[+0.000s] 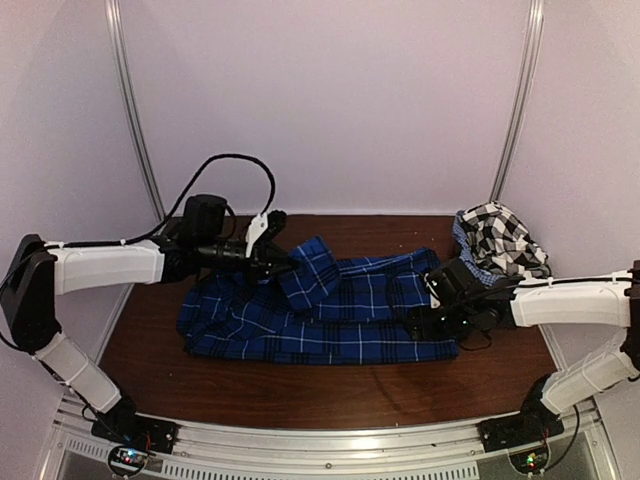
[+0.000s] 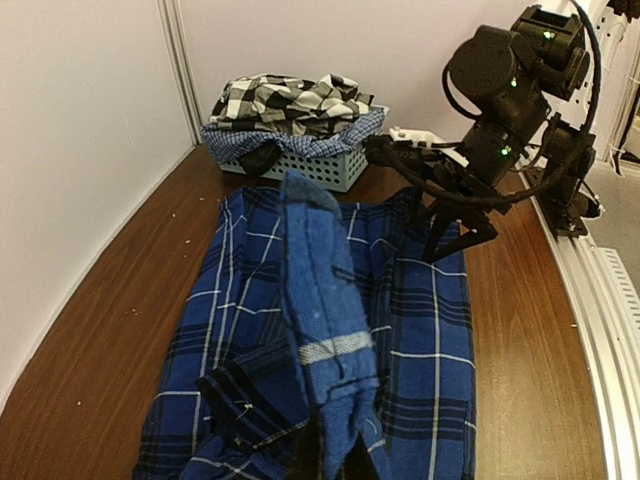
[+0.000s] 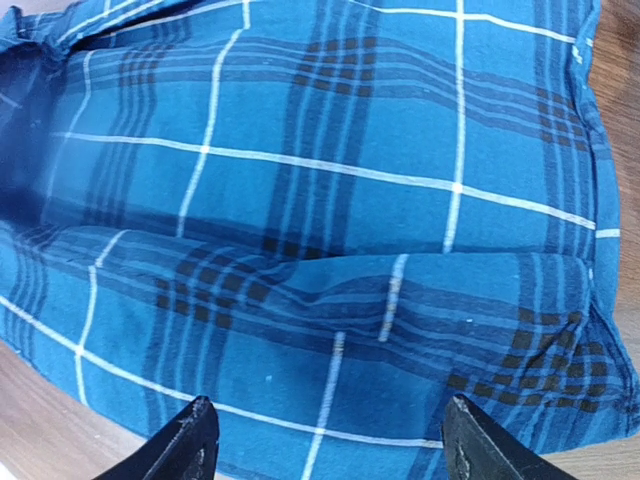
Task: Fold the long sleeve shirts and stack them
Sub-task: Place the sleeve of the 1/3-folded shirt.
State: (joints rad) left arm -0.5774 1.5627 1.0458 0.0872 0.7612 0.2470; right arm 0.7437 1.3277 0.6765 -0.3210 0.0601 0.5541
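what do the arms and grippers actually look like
Both the left arm and right arm have white shell links between black joints. A black cable loops above the left wrist. The left gripper and right gripper are black with slim tapered fingers. Small green lights glow on the right wrist.

Royal-blue plaid cloth shirt point(image 1: 330, 320) on brown wooden table point(image 1: 330, 395), centre. Your far right: black-and-white checked shirt point(image 1: 505, 240) in pale plastic mesh basket point(image 2: 312, 168), behind right gripper point(image 3: 328, 440).
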